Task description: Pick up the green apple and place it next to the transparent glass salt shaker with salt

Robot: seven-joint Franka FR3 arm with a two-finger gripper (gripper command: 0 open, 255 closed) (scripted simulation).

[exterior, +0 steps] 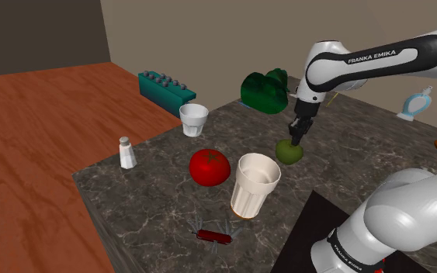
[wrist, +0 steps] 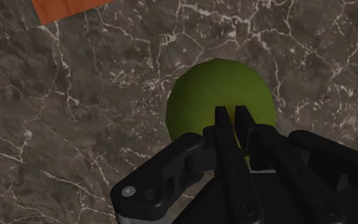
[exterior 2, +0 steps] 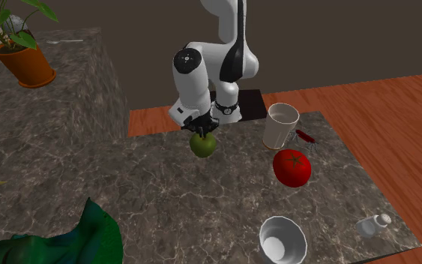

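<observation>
Beside the cup (exterior: 255, 184), the pincer (exterior: 296, 138) sits just above the apple (exterior: 289, 153), for carrying it to the salt shaker (exterior: 127, 153).

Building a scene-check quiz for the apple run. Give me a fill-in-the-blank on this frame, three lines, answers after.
1. The tool hangs directly over the ___ apple.
2. In the shoulder view, between the salt shaker and the tall cup, lies a ___ tomato.
3. ___ white cups stand on the counter: the tall one and a smaller cup.
Missing words: green; red; two.
</observation>
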